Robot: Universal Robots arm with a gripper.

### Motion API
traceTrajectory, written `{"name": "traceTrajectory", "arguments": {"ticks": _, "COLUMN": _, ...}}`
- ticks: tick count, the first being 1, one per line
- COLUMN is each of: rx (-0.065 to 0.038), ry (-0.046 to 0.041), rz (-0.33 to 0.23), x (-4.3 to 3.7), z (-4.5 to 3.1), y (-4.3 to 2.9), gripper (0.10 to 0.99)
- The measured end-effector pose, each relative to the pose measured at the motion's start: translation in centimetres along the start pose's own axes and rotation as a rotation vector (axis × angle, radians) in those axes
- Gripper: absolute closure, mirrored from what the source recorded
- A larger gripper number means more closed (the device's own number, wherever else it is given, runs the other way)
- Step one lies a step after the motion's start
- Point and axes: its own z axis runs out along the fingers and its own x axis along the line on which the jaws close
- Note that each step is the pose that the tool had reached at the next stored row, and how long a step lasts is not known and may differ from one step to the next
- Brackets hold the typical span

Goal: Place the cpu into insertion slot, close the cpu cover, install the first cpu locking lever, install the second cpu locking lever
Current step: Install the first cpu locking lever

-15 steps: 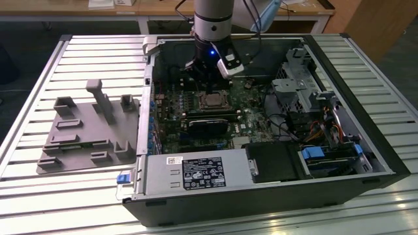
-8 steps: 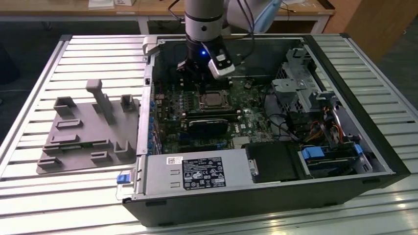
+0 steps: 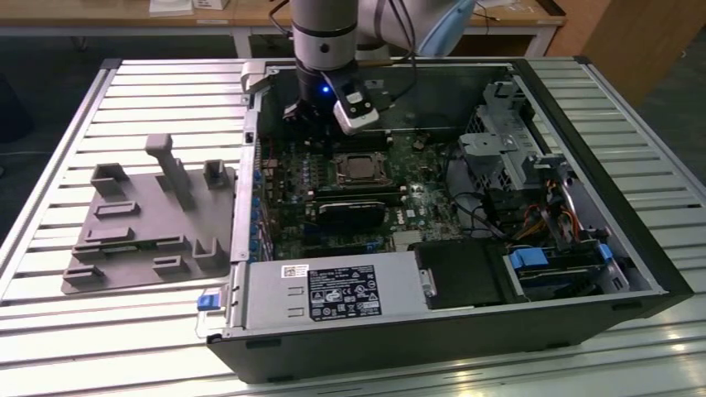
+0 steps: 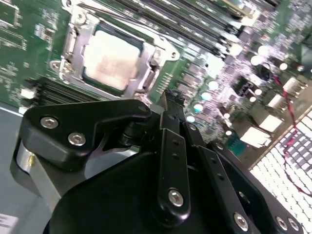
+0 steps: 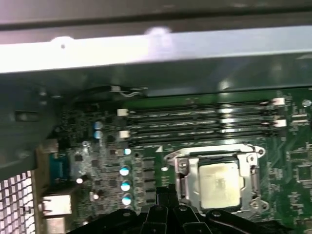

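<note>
Cpu (image 4: pixel 112 58) seated in insertion slot (image 4: pixel 96 83), cpu cover (image 4: pixel 78 39) lying flat around it. Gripper (image 4: pixel 170 97) fingers pressed together, holding nothing, tips near slot's corner, apart from cpu, over green board (image 4: pixel 29 53).

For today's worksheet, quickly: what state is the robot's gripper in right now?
Gripper: closed, holding nothing, near the cpu.
</note>
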Motion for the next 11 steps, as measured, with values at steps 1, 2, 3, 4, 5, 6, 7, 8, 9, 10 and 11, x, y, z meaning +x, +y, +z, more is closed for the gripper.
{"name": "traceTrajectory", "arguments": {"ticks": 1, "rx": 0.0, "ry": -0.0004, "rz": 0.0, "x": 0.14, "z": 0.0, "y": -0.01, "gripper": 0.984}}
{"name": "traceTrajectory", "arguments": {"ticks": 2, "rx": 0.0, "ry": -0.0007, "rz": 0.0, "x": 0.19, "z": 0.0, "y": -0.01, "gripper": 0.984}}
{"name": "traceTrajectory", "arguments": {"ticks": 3, "rx": 0.0, "ry": -0.0009, "rz": 0.0, "x": 0.2, "z": -0.01, "y": -0.01, "gripper": 0.984}}
{"name": "traceTrajectory", "arguments": {"ticks": 4, "rx": 0.0, "ry": -0.0009, "rz": 0.0, "x": 0.21, "z": -0.07, "y": -0.02, "gripper": 0.984}}
{"name": "traceTrajectory", "arguments": {"ticks": 5, "rx": 0.0, "ry": -0.0011, "rz": 0.0, "x": 0.21, "z": -0.15, "y": -0.02, "gripper": 0.984}}
{"name": "traceTrajectory", "arguments": {"ticks": 6, "rx": 0.0, "ry": -0.0012, "rz": 0.0, "x": 0.2, "z": -0.28, "y": -0.02, "gripper": 0.984}}
{"name": "traceTrajectory", "arguments": {"ticks": 7, "rx": 0.0, "ry": -0.0014, "rz": 0.0, "x": 0.2, "z": -0.45, "y": -0.01, "gripper": 0.984}}
{"name": "traceTrajectory", "arguments": {"ticks": 8, "rx": 0.0, "ry": -0.0017, "rz": 0.0, "x": 0.2, "z": -0.63, "y": -0.01, "gripper": 0.984}}
{"name": "traceTrajectory", "arguments": {"ticks": 9, "rx": 0.0, "ry": -0.002, "rz": 0.0, "x": 0.19, "z": -0.79, "y": 0.0, "gripper": 0.984}}
{"name": "traceTrajectory", "arguments": {"ticks": 10, "rx": -0.001, "ry": -0.0022, "rz": 0.0, "x": 0.19, "z": -0.92, "y": 0.0, "gripper": 0.984}}
{"name": "traceTrajectory", "arguments": {"ticks": 11, "rx": -0.001, "ry": -0.0026, "rz": 0.0, "x": 0.19, "z": -1.05, "y": 0.0, "gripper": 0.984}}
